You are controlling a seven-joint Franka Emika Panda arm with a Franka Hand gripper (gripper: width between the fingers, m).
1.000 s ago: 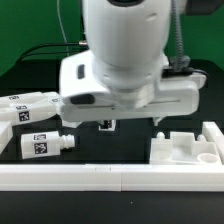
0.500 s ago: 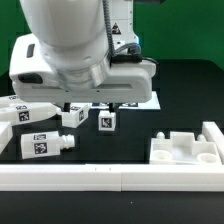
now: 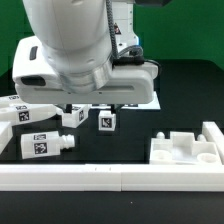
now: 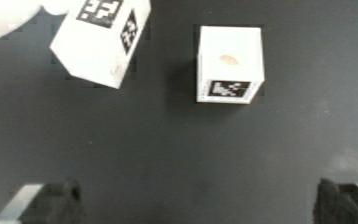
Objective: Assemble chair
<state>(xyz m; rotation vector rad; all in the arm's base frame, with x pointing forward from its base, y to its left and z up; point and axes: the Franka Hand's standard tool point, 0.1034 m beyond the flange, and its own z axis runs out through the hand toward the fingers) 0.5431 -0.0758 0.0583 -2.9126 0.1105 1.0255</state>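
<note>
The fingers (image 4: 48, 203) hang spread wide over the black desk (image 4: 194, 150) near a small cube (image 4: 229, 65), with a tilted block (image 4: 101, 40) just beside it and a pegged leg (image 3: 45, 143) by the border rail (image 3: 110, 178).

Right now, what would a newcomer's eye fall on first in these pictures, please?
The bulky white arm fills the exterior view's upper middle, its open gripper hanging near a small tagged block and a tilted block beside it. A notched white slab sits at the exterior view's right.
</note>
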